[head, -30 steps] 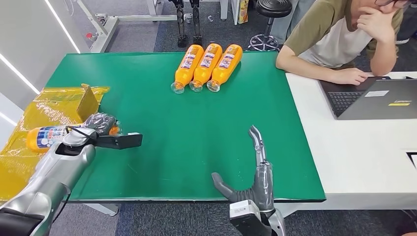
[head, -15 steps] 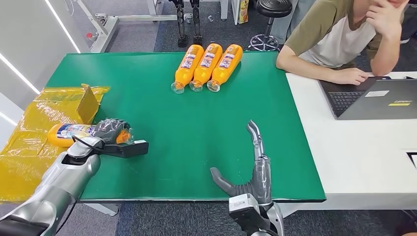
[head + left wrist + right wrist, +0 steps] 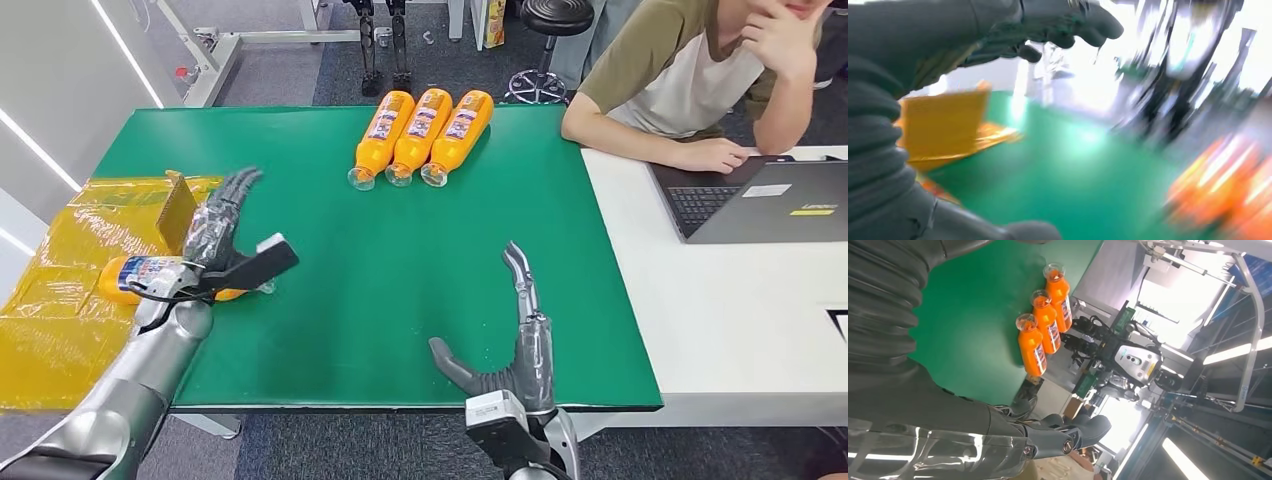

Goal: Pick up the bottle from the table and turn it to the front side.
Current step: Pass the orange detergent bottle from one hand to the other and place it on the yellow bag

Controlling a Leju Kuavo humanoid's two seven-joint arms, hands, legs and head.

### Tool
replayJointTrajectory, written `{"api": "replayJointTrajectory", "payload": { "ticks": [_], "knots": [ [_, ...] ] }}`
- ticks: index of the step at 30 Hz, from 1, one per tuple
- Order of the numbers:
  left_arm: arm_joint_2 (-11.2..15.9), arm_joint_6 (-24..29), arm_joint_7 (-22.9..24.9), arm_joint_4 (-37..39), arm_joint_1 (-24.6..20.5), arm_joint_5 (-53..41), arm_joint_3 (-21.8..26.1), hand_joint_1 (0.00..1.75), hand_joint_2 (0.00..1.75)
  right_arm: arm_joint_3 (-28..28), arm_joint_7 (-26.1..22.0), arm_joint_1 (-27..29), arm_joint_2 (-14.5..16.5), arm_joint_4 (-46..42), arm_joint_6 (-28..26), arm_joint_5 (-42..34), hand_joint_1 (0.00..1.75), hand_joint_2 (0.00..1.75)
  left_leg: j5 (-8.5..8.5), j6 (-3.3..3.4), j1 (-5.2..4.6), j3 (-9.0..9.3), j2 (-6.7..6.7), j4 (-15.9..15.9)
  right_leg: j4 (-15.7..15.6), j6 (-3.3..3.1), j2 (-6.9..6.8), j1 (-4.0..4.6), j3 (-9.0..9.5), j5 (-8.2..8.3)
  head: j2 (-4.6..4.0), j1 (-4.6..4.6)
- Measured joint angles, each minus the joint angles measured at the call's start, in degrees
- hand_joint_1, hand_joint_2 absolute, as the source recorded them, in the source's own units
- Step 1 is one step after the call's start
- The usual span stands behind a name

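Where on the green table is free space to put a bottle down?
The wide middle of the green table is bare, between the three bottles and the right hand. The left edge is crowded: left hand, one bottle, yellow bag.

Green-topped table (image 3: 400, 260), flanked on one side by a white desk (image 3: 740, 330) and on the other by a crinkled yellow sheet (image 3: 60, 300) overhanging the left edge. Near the far edge, three orange bottles (image 3: 420, 135) lying side by side, touching, caps toward the robot; same row in the right wrist view (image 3: 1045, 322). At the left edge, a single orange bottle (image 3: 150, 275) lying on its side, half on the yellow sheet, cap end over the green surface. Beside it, an upright yellow cardboard flap (image 3: 180, 208) on the sheet. On the white desk, an open laptop (image 3: 760, 200) and a person's forearm (image 3: 650, 145).
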Motion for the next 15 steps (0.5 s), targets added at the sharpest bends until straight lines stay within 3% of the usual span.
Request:
{"api": "replayJointTrajectory", "payload": {
  "ticks": [4, 8, 12, 15],
  "knots": [
    [-3.47, -0.66, -9.24, -14.77, 3.67, 26.47, 3.38, 0.0, 1.75, -0.17, -0.39, -0.03, 0.01, 0.0, -0.33, -0.74, 0.0, 1.75, -0.02, 0.03, -0.02, -0.01, -0.01, 0.0, -0.04, 0.02, 0.01, -0.01, 0.01, 0.0, 0.0, 0.0],
    [-8.19, -0.62, -11.47, -33.03, 9.57, 49.55, 3.18, 0.0, 1.75, -0.18, -1.12, -0.22, 0.01, 0.16, -1.31, -2.52, 0.0, 1.75, -0.08, 0.07, -0.03, -0.03, -0.04, 0.0, -0.09, 0.07, -0.05, -0.02, 0.04, -0.04, 0.0, -0.01],
    [-13.22, 0.86, -12.02, -47.18, 16.45, 57.52, 0.69, 0.0, 1.75, -0.17, -1.49, -0.26, 0.0, 0.19, -1.85, -3.1, 0.0, 1.75, -0.16, 0.15, -0.04, -0.04, -0.04, 0.01, -0.11, 0.14, -0.06, -0.02, 0.07, -0.08, 0.0, 0.01],
    [-15.69, 1.07, -11.69, -52.3, 20.74, 58.0, -1.63, 0.0, 1.75, -0.17, -1.54, -0.19, 0.01, 0.06, -1.99, -3.21, 0.0, 1.75, -0.2, 0.17, -0.04, -0.03, -0.03, 0.01, -0.12, 0.15, -0.07, -0.02, 0.08, -0.09, 0.0, 0.01]
  ]
}}
